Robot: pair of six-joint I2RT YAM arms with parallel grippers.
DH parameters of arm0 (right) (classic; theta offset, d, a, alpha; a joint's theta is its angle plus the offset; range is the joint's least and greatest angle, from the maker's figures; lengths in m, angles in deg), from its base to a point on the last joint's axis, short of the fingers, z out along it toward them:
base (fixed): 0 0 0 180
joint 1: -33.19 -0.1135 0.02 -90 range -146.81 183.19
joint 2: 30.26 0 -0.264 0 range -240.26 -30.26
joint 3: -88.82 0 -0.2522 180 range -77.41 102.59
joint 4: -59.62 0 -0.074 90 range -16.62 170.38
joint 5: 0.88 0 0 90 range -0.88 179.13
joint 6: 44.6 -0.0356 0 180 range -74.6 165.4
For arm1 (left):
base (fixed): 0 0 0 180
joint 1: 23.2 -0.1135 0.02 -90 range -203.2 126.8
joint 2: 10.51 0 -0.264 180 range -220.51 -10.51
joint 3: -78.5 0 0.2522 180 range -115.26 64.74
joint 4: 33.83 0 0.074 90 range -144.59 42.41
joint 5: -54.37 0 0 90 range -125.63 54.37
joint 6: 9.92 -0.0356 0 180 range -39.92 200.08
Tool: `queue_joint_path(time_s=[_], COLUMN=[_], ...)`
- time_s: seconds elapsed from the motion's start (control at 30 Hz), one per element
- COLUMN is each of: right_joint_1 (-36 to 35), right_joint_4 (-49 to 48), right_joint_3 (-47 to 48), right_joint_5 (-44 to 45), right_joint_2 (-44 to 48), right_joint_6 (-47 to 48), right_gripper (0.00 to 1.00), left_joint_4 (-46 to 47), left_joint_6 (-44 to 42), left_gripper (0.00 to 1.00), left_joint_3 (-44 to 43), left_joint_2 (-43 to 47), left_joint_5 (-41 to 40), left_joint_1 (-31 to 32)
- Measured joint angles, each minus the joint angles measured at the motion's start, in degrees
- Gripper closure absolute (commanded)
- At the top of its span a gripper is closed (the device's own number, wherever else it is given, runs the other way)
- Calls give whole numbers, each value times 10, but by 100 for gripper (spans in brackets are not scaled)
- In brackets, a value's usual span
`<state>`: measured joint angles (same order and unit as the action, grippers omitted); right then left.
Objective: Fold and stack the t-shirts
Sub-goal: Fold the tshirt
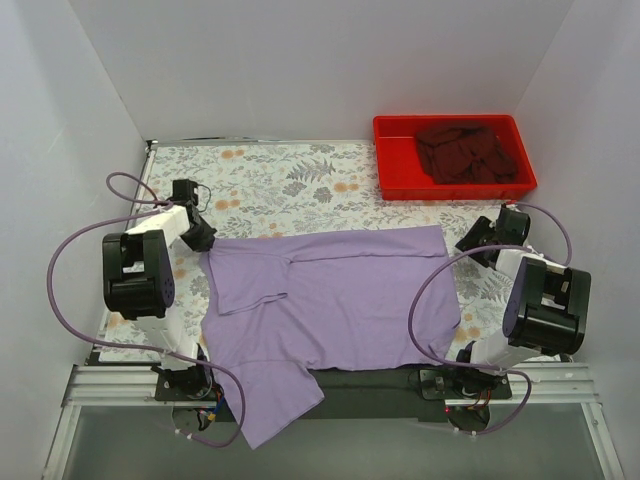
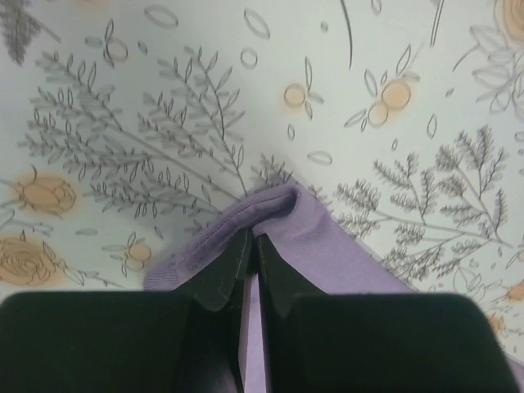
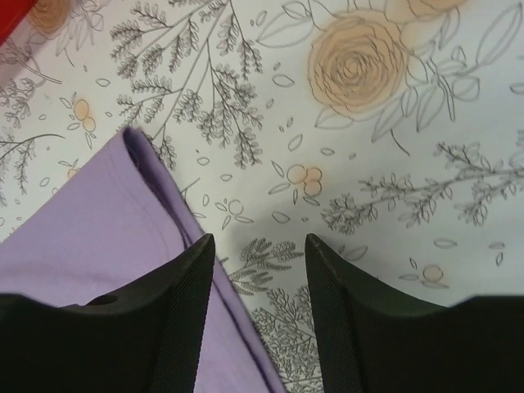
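Observation:
The lavender t-shirt (image 1: 335,295) lies spread on the flowered table, one sleeve hanging over the near edge. My left gripper (image 1: 205,240) is shut on its far left corner, and the cloth (image 2: 327,246) bunches between the closed jaws in the left wrist view. My right gripper (image 1: 468,243) is open just beside the shirt's far right corner; in the right wrist view its jaws (image 3: 260,246) straddle the shirt's edge (image 3: 98,221) with nothing held. The maroon t-shirt (image 1: 465,152) lies crumpled in the red tray.
The red plastic tray (image 1: 392,175) stands at the table's back right. White walls enclose the table on three sides. Purple cables loop beside both arms. The metal rail (image 1: 120,385) runs along the near edge.

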<state>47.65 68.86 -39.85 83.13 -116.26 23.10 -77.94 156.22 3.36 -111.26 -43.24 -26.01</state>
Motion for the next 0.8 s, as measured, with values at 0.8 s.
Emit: queue_joint_path(time_s=[0.8], right_joint_1=[-3], right_joint_4=[-20], right_joint_3=[-31], right_joint_5=[-146], right_joint_2=[14], right_joint_6=[-34], right_gripper=[57], left_joint_4=[13], left_joint_6=[-38], left_gripper=[94], left_joint_3=[-36], left_joint_2=[-33], left_joint_5=[17], left_joint_1=[-8])
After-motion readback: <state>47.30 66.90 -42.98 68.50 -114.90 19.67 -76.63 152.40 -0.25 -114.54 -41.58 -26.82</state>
